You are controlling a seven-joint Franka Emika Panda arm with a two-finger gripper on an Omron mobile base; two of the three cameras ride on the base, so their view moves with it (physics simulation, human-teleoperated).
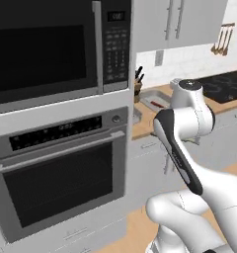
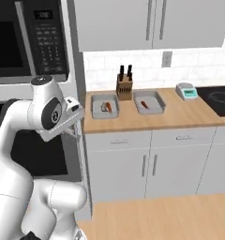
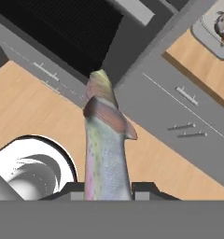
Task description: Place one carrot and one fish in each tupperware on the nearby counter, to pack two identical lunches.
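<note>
- Gripper (image 3: pixel 108 189) is pinching a fish (image 3: pixel 107 154) between its fingers; the fish is sticking out lengthwise away from the hand, pale speckled body with a pinkish band.
- In the hand view the fish is hanging over wood floor and grey drawer fronts, well short of the counter (image 3: pixel 202 65).
- Arm is folded up in front of the wall oven (image 1: pixel 61 173), under the microwave (image 1: pixel 51 44); wrist is sitting beside the oven column's edge in the right base view.
- Two tupperware trays are sitting on the counter (image 2: pixel 180 117) either side of the knife block (image 2: pixel 124 86).
- Left tupperware (image 2: pixel 105 107) is holding an orange carrot plus a greyish item, likely a fish; too small to confirm.
- Right tupperware (image 2: pixel 149 104) is holding one carrot (image 2: pixel 144 104), nothing else discernible in it.
- Corner of one tray is also showing in the top right of the hand view, orange and grey items inside.
- A small teal-and-white scale (image 2: pixel 186 91) is sitting between the right tray and the black stovetop (image 2: pixel 220 99).
</note>
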